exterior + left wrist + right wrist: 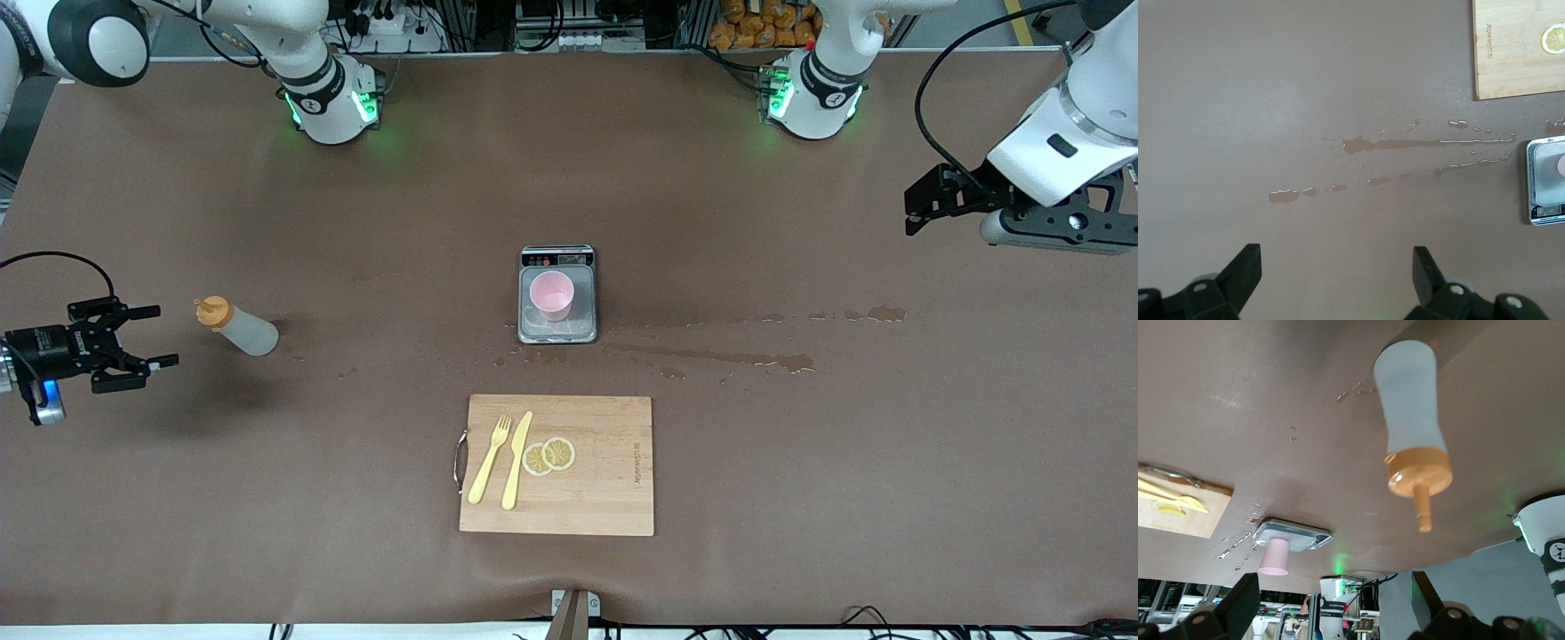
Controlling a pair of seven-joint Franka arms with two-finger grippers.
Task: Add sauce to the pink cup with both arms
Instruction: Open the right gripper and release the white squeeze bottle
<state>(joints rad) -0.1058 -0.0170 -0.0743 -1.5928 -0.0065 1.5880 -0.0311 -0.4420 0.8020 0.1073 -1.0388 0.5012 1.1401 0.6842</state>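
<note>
The sauce bottle (242,329), translucent white with an orange cap, stands upright on the brown table toward the right arm's end; in the right wrist view the sauce bottle (1410,413) is apart from the fingers. My right gripper (166,336) hangs open beside it, its fingers pointing at the bottle with a gap between them and it. The pink cup (552,295) stands on a steel scale (578,331) at the table's middle, and the pink cup (1276,557) also shows in the right wrist view. My left gripper (911,212) hangs open and empty above the left arm's end of the table.
A wooden cutting board (605,498) with a yellow fork (491,459), a knife (516,460) and lemon slices (548,456) lies nearer the front camera than the scale. Streaks of spilled liquid (711,356) run from the scale toward the left arm's end.
</note>
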